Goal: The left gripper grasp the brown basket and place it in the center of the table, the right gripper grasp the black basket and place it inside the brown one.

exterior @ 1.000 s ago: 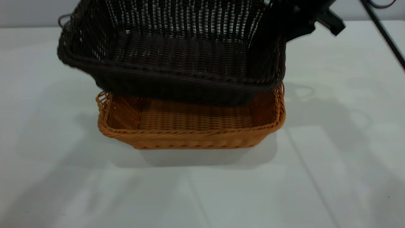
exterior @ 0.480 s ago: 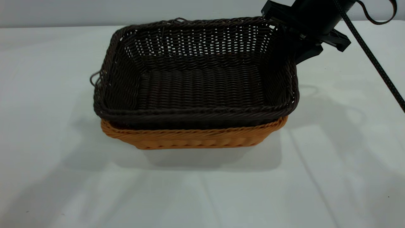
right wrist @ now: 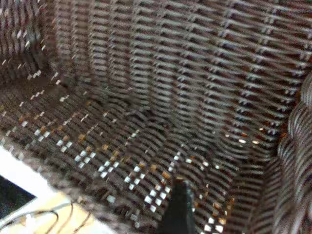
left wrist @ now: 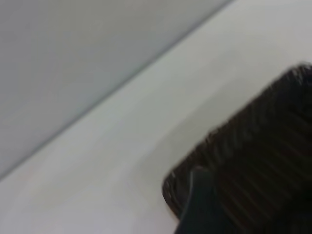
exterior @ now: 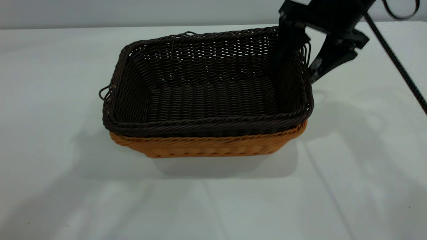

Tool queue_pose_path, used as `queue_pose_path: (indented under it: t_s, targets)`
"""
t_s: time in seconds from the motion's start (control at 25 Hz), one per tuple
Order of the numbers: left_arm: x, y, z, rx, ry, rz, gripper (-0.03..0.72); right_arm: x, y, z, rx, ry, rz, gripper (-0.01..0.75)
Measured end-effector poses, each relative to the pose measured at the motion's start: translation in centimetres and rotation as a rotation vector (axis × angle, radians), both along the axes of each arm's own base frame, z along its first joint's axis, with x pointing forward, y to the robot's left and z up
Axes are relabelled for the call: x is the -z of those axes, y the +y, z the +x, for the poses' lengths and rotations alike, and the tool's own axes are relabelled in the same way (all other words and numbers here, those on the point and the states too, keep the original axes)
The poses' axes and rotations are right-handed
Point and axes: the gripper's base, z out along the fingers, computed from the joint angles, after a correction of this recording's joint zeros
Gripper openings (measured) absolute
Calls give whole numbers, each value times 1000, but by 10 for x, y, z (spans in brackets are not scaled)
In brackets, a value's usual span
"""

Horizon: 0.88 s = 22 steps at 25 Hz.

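Note:
The black basket (exterior: pixel 213 96) sits nested inside the brown basket (exterior: pixel 206 146) in the middle of the table (exterior: pixel 350 173); only the brown basket's front wall and rim show below it. My right gripper (exterior: pixel 296 76) is open at the black basket's right end, one finger inside the wall and the other outside, straddling the rim without pinching it. In the right wrist view one finger (right wrist: pixel 178 209) hangs over the black basket's weave (right wrist: pixel 146 97). My left gripper (left wrist: pixel 200 209) is outside the exterior view; its wrist view shows the black basket (left wrist: pixel 263 146) close by.
The right arm's black cable (exterior: pixel 397 63) runs down across the table's far right. The table's back edge meets a grey wall (exterior: pixel 133 13) just behind the baskets. Bare tabletop lies in front and to both sides.
The black basket came down from a raised, tilted hold and settled level inside the brown basket. My right gripper then opened off the basket's right rim.

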Motion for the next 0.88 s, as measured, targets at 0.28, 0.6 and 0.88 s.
queue_pose_path:
  t_s: [0.28,0.6,0.88]
  targets:
    - [-2,10,-24,60,141,110,494,-71,-2,18,-93,-82,-69,575]
    - [-1,34,-50,4,316,291,494,-169,-23,13,43,-293,-237,554]
    - [-16,61,-68,-243,297,334,494,-277,-42,-61,133,-529,-177,552]
